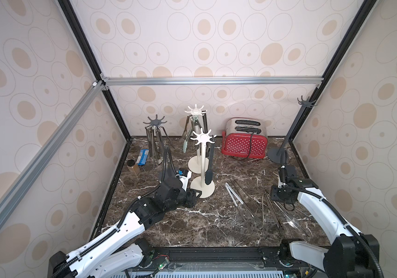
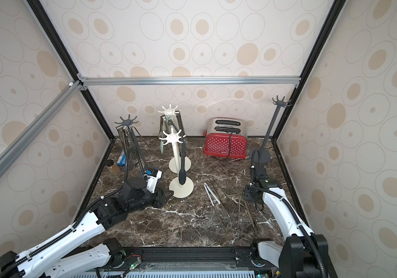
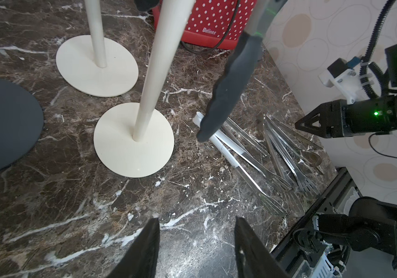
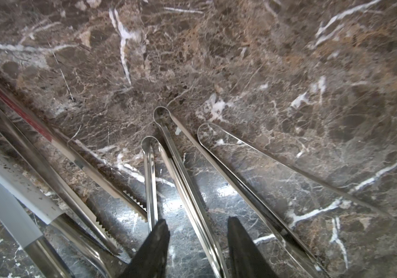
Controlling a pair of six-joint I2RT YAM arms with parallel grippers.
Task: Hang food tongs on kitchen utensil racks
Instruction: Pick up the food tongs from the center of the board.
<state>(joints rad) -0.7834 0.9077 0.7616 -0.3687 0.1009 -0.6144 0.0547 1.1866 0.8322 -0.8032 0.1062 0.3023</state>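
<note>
Your right gripper (image 4: 197, 220) is moving half open above the steel tongs (image 4: 183, 183), which lie flat on the table (image 4: 277, 60), long axis in line with the gripper, loop end pointing away. Your left gripper (image 3: 197, 218) is open, empty.

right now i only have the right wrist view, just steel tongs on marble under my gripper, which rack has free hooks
observer: The dark grey rack in the far right corner has nothing hanging on it.
operator: anything hung already
observer: Yes, a pair of black tongs hangs from the near cream rack.
operator: where's the other arm
observer: The left gripper is open and empty, beside that cream rack's base and apart from the loose tongs.
</note>
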